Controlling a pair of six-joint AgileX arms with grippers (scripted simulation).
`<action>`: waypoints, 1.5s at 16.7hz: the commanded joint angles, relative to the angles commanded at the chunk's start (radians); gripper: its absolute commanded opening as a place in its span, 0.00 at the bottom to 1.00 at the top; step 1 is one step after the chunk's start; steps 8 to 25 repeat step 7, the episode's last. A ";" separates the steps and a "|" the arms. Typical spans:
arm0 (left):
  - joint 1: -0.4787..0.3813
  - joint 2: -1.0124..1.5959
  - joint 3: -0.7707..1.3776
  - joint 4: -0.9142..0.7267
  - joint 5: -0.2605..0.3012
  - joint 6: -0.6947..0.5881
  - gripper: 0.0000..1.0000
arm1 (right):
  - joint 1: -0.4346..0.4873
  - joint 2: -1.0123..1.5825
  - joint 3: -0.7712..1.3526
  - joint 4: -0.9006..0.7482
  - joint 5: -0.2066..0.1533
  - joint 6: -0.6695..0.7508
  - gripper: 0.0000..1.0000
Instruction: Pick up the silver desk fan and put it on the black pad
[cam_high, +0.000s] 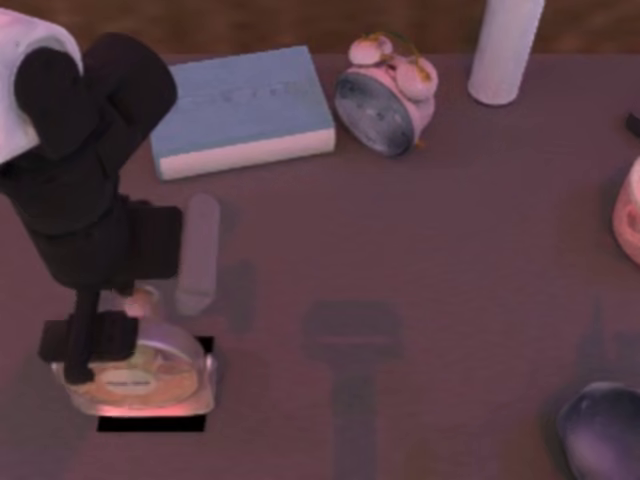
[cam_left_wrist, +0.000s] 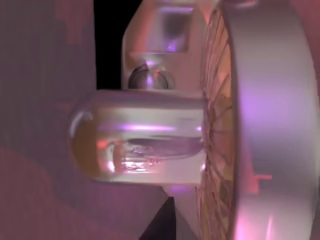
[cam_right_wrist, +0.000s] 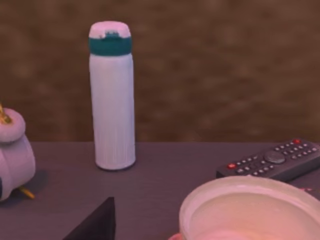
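Top view, left to right. The left arm is reaching down at the table's left edge, its left gripper (cam_high: 88, 345) sitting directly over the silver desk fan (cam_high: 150, 380); whether the fingers are pinching the fan or spread around it cannot be told, since the wrist is hiding them. The fan is resting on the black pad (cam_high: 150, 424), of which only a near strip and a corner are showing. In the left wrist view the fan's hub (cam_left_wrist: 140, 137) and ring are filling the picture, with a sliver of pad (cam_left_wrist: 107, 45) behind.

A blue book (cam_high: 243, 110) is lying farther back, a pink alarm clock (cam_high: 388, 95) beside it, then a white bottle (cam_high: 505, 50). A dark rounded object (cam_high: 600, 432) is sitting near the right corner.

The right gripper is showing only a dark finger, at the bottom of its wrist view; its wrist camera is showing the bottle (cam_right_wrist: 112, 95), a remote (cam_right_wrist: 272, 161) and a pale bowl (cam_right_wrist: 250, 210).
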 joint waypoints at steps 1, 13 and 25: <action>0.000 0.000 0.000 0.000 0.000 0.000 0.98 | 0.000 0.000 0.000 0.000 0.000 0.000 1.00; 0.000 0.000 0.000 0.000 0.000 0.000 1.00 | 0.000 0.000 0.000 0.000 0.000 0.000 1.00; 0.000 0.000 0.000 0.000 0.000 0.000 1.00 | 0.000 0.000 0.000 0.000 0.000 0.000 1.00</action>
